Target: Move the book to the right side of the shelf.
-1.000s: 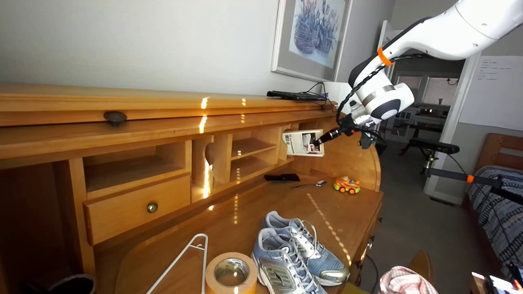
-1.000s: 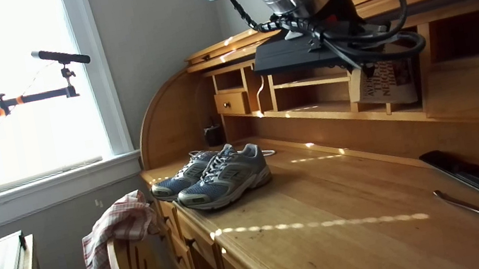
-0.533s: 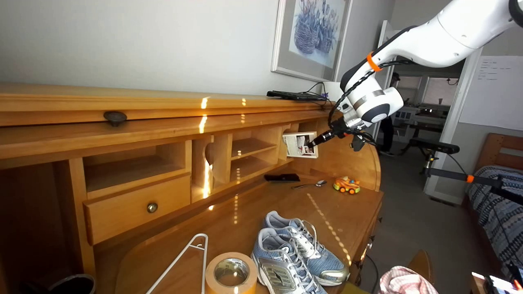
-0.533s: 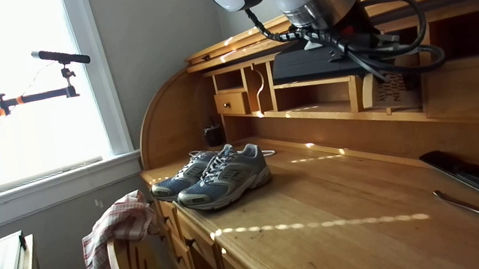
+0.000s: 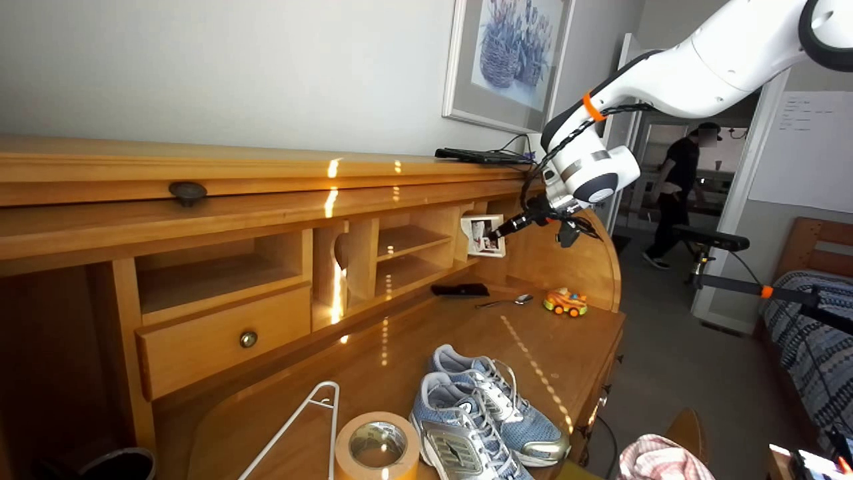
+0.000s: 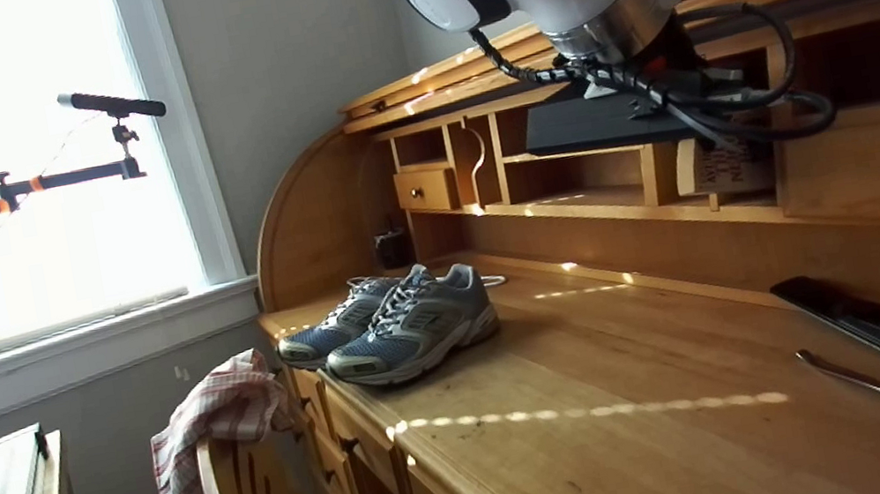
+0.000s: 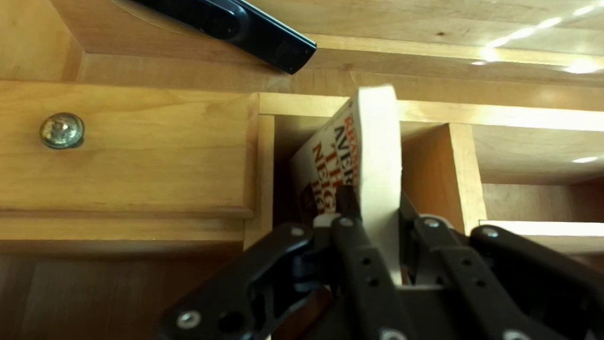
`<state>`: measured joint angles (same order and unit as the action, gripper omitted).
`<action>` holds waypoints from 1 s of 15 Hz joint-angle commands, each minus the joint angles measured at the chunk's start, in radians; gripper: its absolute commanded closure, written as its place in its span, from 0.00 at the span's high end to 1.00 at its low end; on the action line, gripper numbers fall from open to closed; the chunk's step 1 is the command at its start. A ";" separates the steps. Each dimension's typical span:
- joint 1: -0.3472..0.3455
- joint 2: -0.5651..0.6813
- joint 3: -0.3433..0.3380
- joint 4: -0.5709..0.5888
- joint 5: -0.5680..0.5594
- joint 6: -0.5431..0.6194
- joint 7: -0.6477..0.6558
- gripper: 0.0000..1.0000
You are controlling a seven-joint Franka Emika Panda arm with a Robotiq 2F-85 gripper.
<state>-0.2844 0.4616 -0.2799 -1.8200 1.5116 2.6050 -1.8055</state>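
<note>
The book (image 7: pixel 379 141) has a whitish cover with red and dark lettering and a pale edge facing out. My gripper (image 7: pixel 375 203) is shut on it, one finger on each side. In the wrist view the book stands tilted at the mouth of a narrow cubbyhole of the wooden shelf (image 7: pixel 302 105), its far part inside between the knobbed drawer and a divider. The book also shows in both exterior views (image 5: pixel 477 229) (image 6: pixel 709 171), at the shelf's cubbyholes (image 5: pixel 346 205). In an exterior view the arm and cables hide my fingers and part of the book.
A low divider (image 7: pixel 436 165) stands beside the book in the cubbyhole. A flat black object (image 6: pixel 873 326) and a spoon (image 6: pixel 876 393) lie on the desktop below. A toy car (image 5: pixel 565 303), sneakers (image 5: pixel 476 407) and a tape roll (image 5: pixel 377 445) are also there.
My gripper has carried the book deeper into the cubbyhole, moving leftward in an exterior view. Less of the book sticks out. A person has come into view in the background.
</note>
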 commanded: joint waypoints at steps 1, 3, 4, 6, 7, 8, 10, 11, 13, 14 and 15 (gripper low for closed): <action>-0.013 0.050 0.011 0.047 0.032 -0.017 -0.032 0.05; -0.012 0.062 0.013 0.057 0.043 -0.015 -0.038 0.05; -0.012 0.068 0.014 0.063 0.048 -0.014 -0.040 0.05; -0.010 0.080 0.016 0.073 0.061 -0.011 -0.038 0.05; -0.010 0.085 0.017 0.076 0.064 -0.014 -0.040 0.05; -0.010 0.092 0.019 0.083 0.072 -0.012 -0.041 0.05; -0.009 0.106 0.021 0.092 0.080 -0.011 -0.043 0.05; -0.009 0.113 0.022 0.098 0.084 -0.009 -0.045 0.05; -0.008 0.125 0.024 0.109 0.094 -0.008 -0.049 0.05; -0.008 0.131 0.024 0.116 0.099 -0.006 -0.052 0.05; -0.008 0.135 0.025 0.123 0.103 -0.006 -0.056 0.05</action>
<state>-0.2849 0.5583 -0.2652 -1.7319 1.5875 2.6050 -1.8331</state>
